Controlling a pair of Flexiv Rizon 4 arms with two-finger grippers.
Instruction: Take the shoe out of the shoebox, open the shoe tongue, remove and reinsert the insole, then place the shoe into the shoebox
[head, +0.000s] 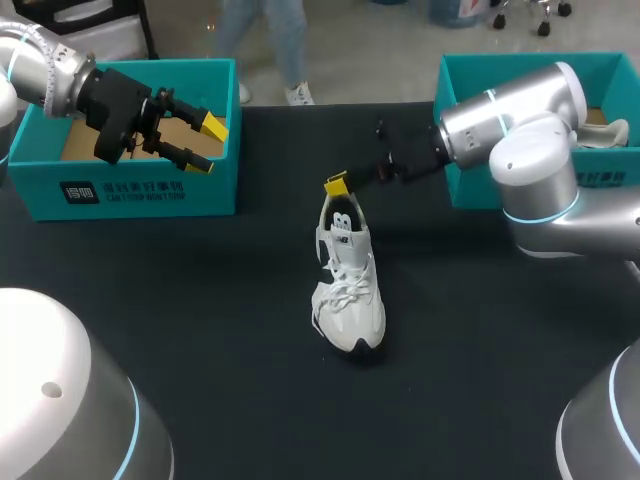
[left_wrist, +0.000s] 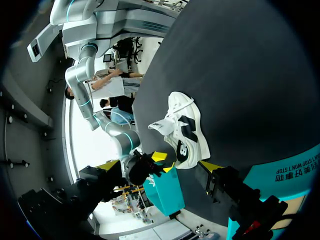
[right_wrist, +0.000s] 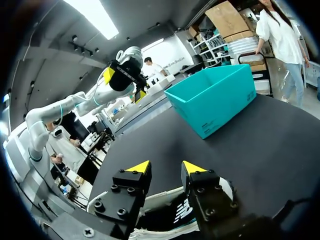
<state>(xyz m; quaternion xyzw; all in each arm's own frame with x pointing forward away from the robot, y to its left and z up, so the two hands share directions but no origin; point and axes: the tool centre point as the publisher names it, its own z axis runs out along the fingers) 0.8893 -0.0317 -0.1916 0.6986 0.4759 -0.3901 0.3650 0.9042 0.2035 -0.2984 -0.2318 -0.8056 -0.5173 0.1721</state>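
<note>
At the middle of the black table (head: 200, 300): white sneaker (head: 350, 290), upright on its sole, toe toward six o'clock, heel toward twelve. Laces crossed and loose over the tongue. Opening dark inside, insole not to be made out.

Right at the heel, at twelve o'clock of the sneaker: right gripper (head: 340, 186), come in from three o'clock. Only one yellow tip plain from the head camera, the other finger lost against the dark table and the arm's black wrist. Seen from the right wrist: fingers parted by a moderate gap, tips ahead of the shoe over bare table, the white heel rim (right_wrist: 167, 212) lying between the finger roots. Not closed on it as far as can be seen; exact contact hard to judge. Most of the sneaker cut off below that camera.

At ten o'clock: left gripper (head: 207, 145), hanging over the left shoebox (head: 130, 190), fingers spread wide, nothing between them. Brown cardboard floor of that box partly hidden behind the gripper.

At two o'clock: right shoebox (head: 590, 180), teal as well, largely covered by the right arm's silver links. Inside it, a pale second shoe (head: 605, 135), only a sliver showing past the arm.

From the left wrist: sneaker (left_wrist: 187, 132) ahead of the wide-apart fingers, side on, well apart from them.
</note>
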